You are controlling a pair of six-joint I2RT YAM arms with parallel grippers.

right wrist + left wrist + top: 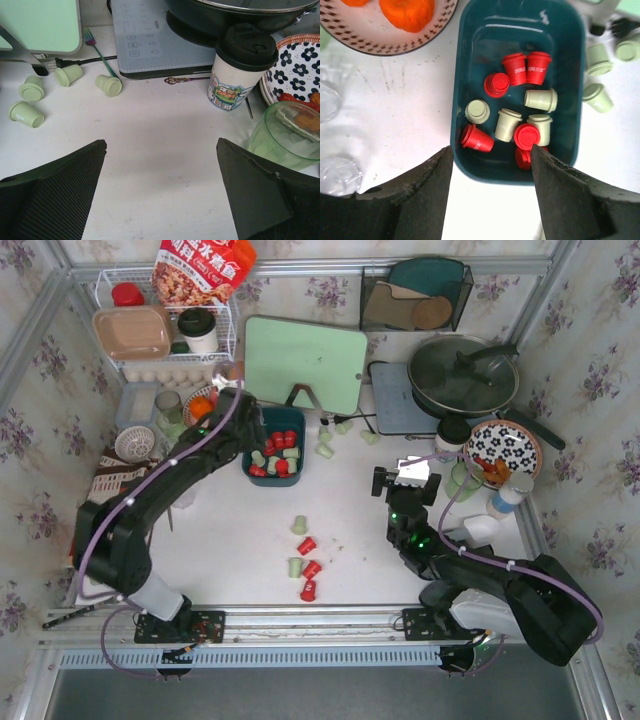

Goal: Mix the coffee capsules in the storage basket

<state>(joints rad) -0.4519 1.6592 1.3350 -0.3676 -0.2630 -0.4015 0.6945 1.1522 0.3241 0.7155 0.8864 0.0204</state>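
The dark teal storage basket (pixel 262 454) stands left of centre and holds several red and pale green coffee capsules (pixel 277 452). In the left wrist view red capsules (pixel 526 69) and green ones (pixel 540 99) lie mixed on the basket's floor (pixel 520 37). My left gripper (pixel 491 147) is open and empty, with its fingertips well above the basket's left edge. Loose red and green capsules (pixel 306 545) lie on the table in front. More green capsules (pixel 32 88) lie by the cutting board. My right gripper (pixel 161 141) is open and empty over bare table at centre right (pixel 392 483).
A plate of oranges (pixel 395 20) sits just left of the basket. The green cutting board (pixel 305 362), the induction hob (pixel 150 40) with a pan (pixel 462 375), a lidded paper cup (pixel 240 70), a green glass (pixel 290 135) and a flowered plate (pixel 505 450) stand at the back and right.
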